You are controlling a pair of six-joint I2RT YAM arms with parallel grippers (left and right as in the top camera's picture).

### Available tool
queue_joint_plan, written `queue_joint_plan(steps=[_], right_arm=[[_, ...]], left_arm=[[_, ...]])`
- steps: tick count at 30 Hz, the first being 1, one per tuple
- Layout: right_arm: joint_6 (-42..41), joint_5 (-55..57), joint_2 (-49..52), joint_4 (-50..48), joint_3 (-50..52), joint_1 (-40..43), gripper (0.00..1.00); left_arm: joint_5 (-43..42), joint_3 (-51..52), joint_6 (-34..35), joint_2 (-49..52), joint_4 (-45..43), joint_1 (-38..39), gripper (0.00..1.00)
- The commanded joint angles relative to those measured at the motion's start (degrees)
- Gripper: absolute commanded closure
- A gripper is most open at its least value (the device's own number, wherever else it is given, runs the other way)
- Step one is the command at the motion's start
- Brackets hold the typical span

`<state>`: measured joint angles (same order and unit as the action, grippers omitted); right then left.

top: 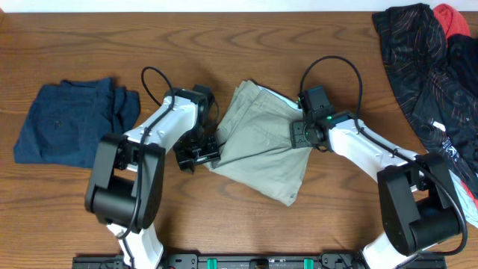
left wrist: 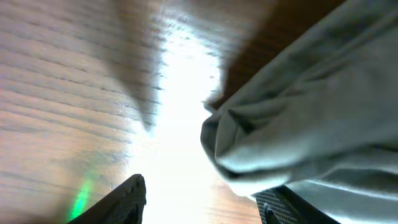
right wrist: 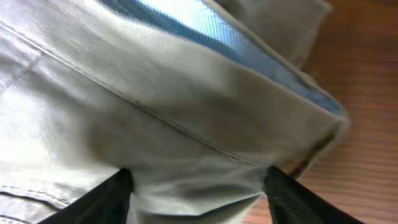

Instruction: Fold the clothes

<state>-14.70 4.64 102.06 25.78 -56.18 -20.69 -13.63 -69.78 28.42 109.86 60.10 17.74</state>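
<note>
At the left of the overhead frame a folded navy garment [top: 63, 123] lies on the wooden surface [top: 224, 45], well apart from the work. Right of it, the left gripper [top: 198, 155] sits at the lower left edge of the khaki trousers [top: 261, 142], which lie bunched into a rough wedge at the centre of the frame. The right gripper [top: 301, 134] is on their right edge. A black striped garment [top: 411, 52] and a red one [top: 452, 19] are heaped at the upper right.

I judge that a fold is under way, with both arms taking hold of opposite edges. The next move calls for each gripper to close on a firm layer of cloth before lifting.

The overhead view hides the jaws. The left wrist view shows that gripper [left wrist: 200, 190] spread wide, holding nothing, with a rolled hem of the trousers [left wrist: 298, 124] just above its right finger [left wrist: 286, 208]. The right wrist view shows its gripper [right wrist: 198, 174] spread too, with trouser cloth [right wrist: 186, 93] filling the gap and a blue-lit inner layer at the top.
</note>
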Motion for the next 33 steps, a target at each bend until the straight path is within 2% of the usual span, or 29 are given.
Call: queue_joint_plan(steps=[1,3,5,8,14,21,26,31,33], right_arm=[[-0.9,6.3,1.7,0.4,0.6,1.0,0.28],[-0.9,6.3,1.7,0.8,0.7,0.9,0.27],[-0.9,6.2,1.7,1.0,0.7,0.9,0.27],[-0.9,5.8,1.7,0.9,0.7,0.9,0.27],[-0.9,5.4,1.7,1.4,0.7,0.8,0.25],[-0.9,5.4,1.7,1.5,0.7,0.8,0.25],[-0.9,5.4,1.7,2.3,0.7,0.8,0.24],[-0.9,5.4,1.7,2.6,0.7,0.8,0.24],[-0.9,5.4,1.7,2.7,0.7,0.8,0.24]], left_arm=[[1.0,0.3,-0.6,-6.9,-2.4,0.0,0.41],[1.2,0.3,-2.5,-9.5,-6.5,0.0,0.37],[1.2,0.3,-4.6,-10.9,-11.5,0.0,0.19],[1.2,0.3,-8.5,-10.8,-19.3,0.0,0.0],[0.7,0.3,-13.7,-7.8,-26.3,0.0,0.02],[-6.1,0.3,-16.0,-2.5,-32.1,0.0,0.02],[-9.2,0.3,-16.0,2.3,-32.7,0.0,0.02],[-19.6,0.3,-17.6,6.1,-31.3,0.1,0.0],[-20.9,0.3,-18.5,6.4,-29.8,0.4,0.05]])
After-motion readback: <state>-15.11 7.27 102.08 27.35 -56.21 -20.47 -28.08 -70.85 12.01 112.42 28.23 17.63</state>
